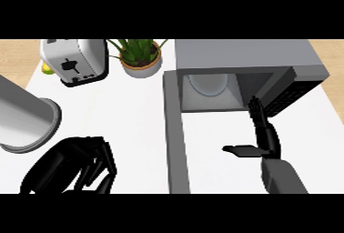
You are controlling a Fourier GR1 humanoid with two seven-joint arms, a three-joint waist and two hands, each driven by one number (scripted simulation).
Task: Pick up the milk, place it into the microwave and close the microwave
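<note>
1. We see only a pale shape inside the open microwave, upper centre; we cannot tell if it is the milk.
2. Our right hand, centre right, is empty, fingers straight.
3. Our left hand rests lower left, fingers relaxed.
4. The door is still open; straight fingers may slip off its edge.

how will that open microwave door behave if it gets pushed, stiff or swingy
Probably swings freely: the microwave door stands wide open, seemingly hinged at the opening's left edge. It looks like a rigid flat slab, so it should not flex. The microwave looks bulky, so it likely stays put.
</note>
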